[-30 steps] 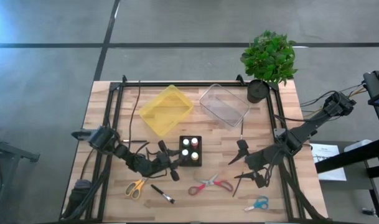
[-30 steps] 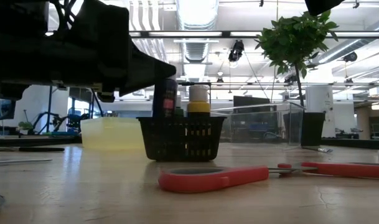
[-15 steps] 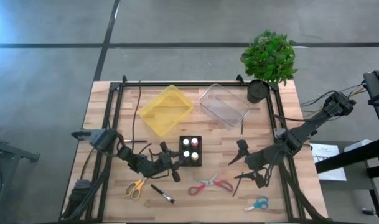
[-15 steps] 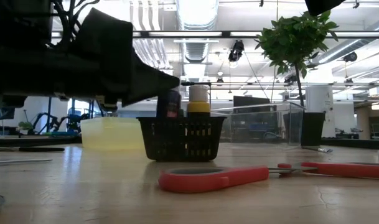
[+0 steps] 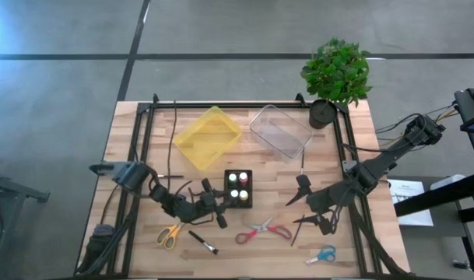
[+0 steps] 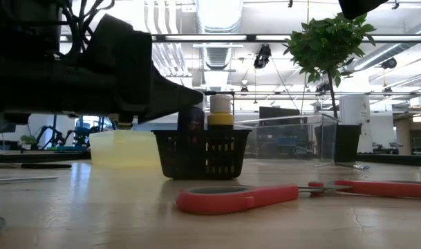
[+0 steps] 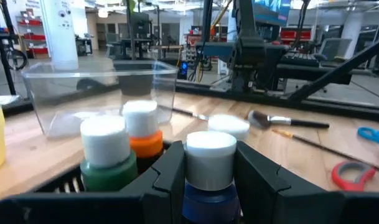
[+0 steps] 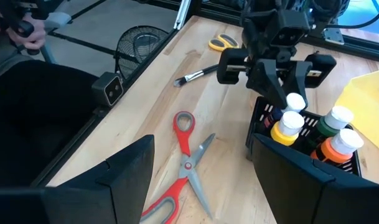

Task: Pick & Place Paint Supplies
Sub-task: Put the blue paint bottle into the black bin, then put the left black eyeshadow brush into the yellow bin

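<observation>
Bottle (image 7: 208, 163), blue with a white cap, clamped in left gripper (image 7: 205, 180) over basket (image 5: 238, 187); right gripper (image 5: 314, 208) wide, empty. Scissors (image 5: 264, 230), brush (image 5: 202, 242) remain.

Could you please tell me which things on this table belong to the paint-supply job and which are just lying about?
Job: paint bottles in the black basket; red scissors, yellow scissors, blue scissors; brush; yellow bin; clear bin.
Lying about: potted plant.
</observation>
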Robot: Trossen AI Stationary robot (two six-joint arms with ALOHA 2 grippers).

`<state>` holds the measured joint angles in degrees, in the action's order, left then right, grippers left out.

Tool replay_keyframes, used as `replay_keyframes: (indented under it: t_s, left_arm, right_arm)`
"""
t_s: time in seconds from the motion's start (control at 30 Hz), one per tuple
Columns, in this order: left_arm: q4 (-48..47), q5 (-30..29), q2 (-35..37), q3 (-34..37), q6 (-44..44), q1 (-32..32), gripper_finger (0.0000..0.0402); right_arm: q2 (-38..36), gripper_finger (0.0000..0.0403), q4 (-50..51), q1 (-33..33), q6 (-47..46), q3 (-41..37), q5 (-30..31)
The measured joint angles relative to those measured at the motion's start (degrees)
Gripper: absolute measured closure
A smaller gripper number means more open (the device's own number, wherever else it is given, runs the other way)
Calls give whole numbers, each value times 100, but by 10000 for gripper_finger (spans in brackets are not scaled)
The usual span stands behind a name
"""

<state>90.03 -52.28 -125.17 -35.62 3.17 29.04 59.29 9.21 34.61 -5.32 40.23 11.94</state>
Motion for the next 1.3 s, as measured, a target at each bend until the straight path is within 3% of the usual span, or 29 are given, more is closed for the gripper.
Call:
replay_keyframes:
  t_s: [0.5, 0.8, 1.07, 1.3]
  left_arm:
    - [19, -4, -92, 0, 139, 11, 293]
    - [-31, -28, -33, 5, 269, 17, 169]
    - [-26, -45, 29, -4, 80, 60, 157]
    - [-5, -65, 526, 10, -845, 166, 155]
  right_arm:
    - [0, 140, 4, 0, 0, 0, -2]
    - [1, 140, 4, 0, -2, 0, -2]
    - [0, 140, 7, 0, -2, 0, -4]
    - [1, 140, 4, 0, -25, -7, -6]
